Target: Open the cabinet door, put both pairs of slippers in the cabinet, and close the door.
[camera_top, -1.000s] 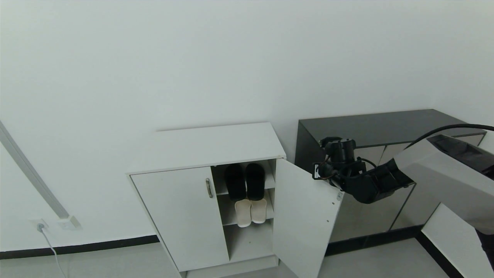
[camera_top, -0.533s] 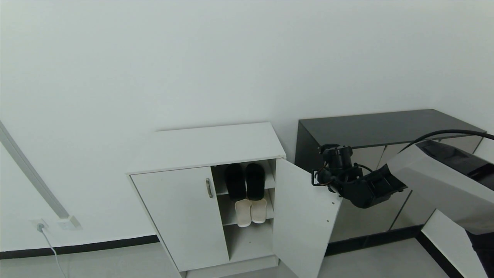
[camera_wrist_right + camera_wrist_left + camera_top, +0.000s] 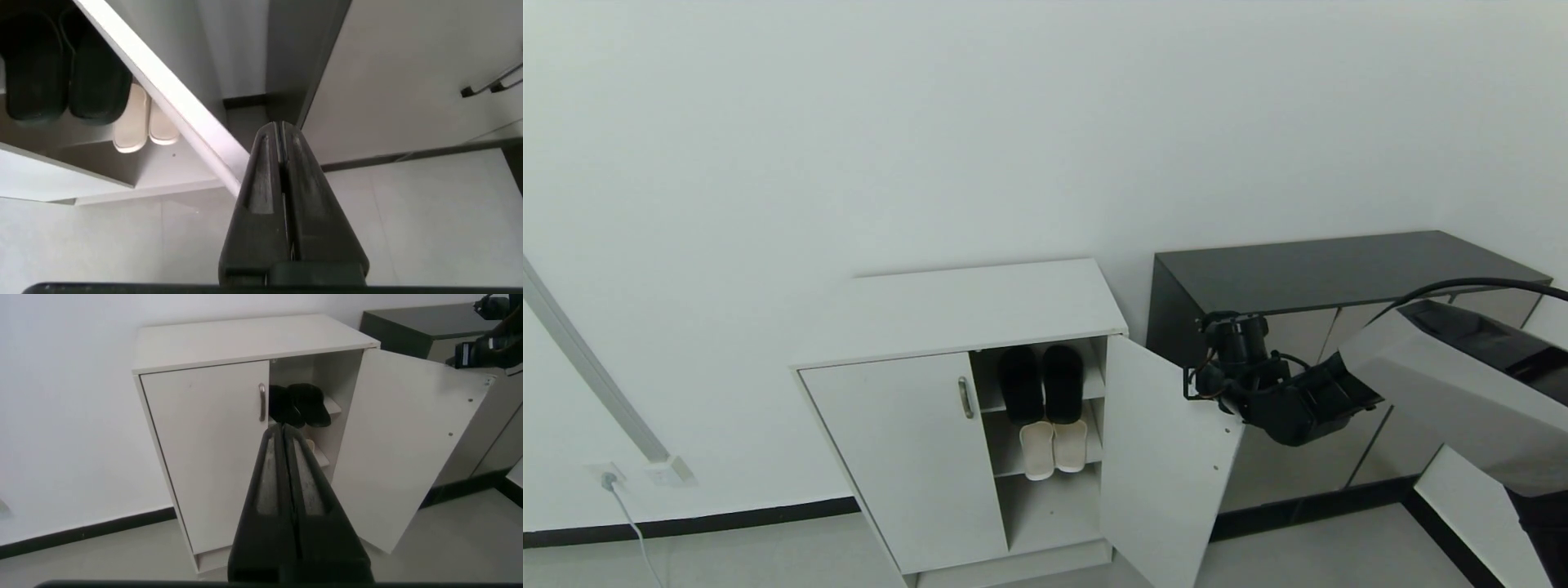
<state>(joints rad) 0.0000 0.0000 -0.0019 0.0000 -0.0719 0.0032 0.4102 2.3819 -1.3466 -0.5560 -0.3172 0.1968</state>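
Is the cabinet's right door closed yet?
No, open: the right door stands swung out, exposing the black slippers and white slippers on their shelves. Right gripper sits by its outer corner.

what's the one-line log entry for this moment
black slippers: upper shelf | white slippers: shelf below | cabinet door: open | right gripper: shut, at door's outer top corner | left gripper: shut, facing cabinet

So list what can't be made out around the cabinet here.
- Cabinet left half: behind the shut left door, head view.
- Cream slippers: mostly behind the left claw, left wrist view.
- Whether the right claw touches the open door: claw covers the spot, right wrist view.
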